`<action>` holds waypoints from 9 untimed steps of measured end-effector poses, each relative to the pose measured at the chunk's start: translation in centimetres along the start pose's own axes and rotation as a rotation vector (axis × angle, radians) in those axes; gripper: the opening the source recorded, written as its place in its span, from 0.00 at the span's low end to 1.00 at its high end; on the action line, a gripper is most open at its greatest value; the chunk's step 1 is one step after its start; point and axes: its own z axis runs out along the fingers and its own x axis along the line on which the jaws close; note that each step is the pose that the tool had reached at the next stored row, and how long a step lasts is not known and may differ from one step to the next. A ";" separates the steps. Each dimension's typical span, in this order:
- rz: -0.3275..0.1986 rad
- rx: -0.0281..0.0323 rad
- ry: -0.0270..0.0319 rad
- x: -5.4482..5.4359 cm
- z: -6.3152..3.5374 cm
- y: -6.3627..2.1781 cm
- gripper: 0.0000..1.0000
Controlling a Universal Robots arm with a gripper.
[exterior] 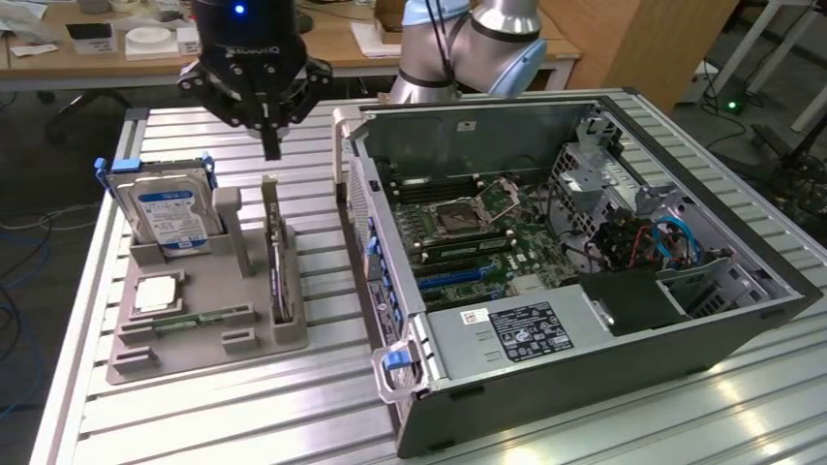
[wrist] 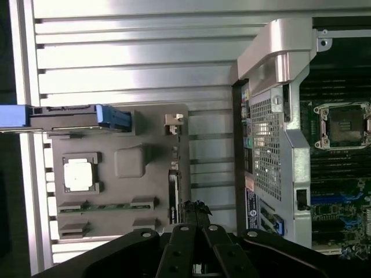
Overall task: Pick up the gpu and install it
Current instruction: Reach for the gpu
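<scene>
Grey holder (exterior: 194, 351) on the ribbed table (exterior: 259, 417) carries the gpu (exterior: 275, 262), standing on edge at its side toward the exterior view's right, beside the open computer case (exterior: 568, 387). Over the card's far end hangs the pincer (exterior: 271, 150), clenched and empty.

You see a black gripper (exterior: 271, 147) with a blue light, on a silver arm (exterior: 472, 44) with pale blue caps. The gpu (exterior: 275, 262) is dark, and its tray (exterior: 194, 351) is grey. The drive (exterior: 166, 208) is silver with a blue label. The table (exterior: 232, 417) is silvery and ribbed. The case (exterior: 607, 368) is dark grey, its board (exterior: 517, 232) green with blue slots.
</scene>
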 end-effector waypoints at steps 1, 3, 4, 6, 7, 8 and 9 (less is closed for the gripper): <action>0.000 0.0000 0.0000 0.4 0.00 -0.03 0.11; 0.000 0.0000 0.0000 1.1 -0.01 -0.08 0.11; 0.000 0.0001 0.0001 1.5 -0.02 -0.11 0.11; 0.000 0.0000 0.0001 2.2 -0.02 -0.17 0.11; 0.000 0.0000 0.0000 2.6 -0.02 -0.20 0.11; 0.000 0.0000 0.0000 2.9 -0.03 -0.22 0.11; 0.000 0.0000 0.0000 3.3 -0.03 -0.25 0.11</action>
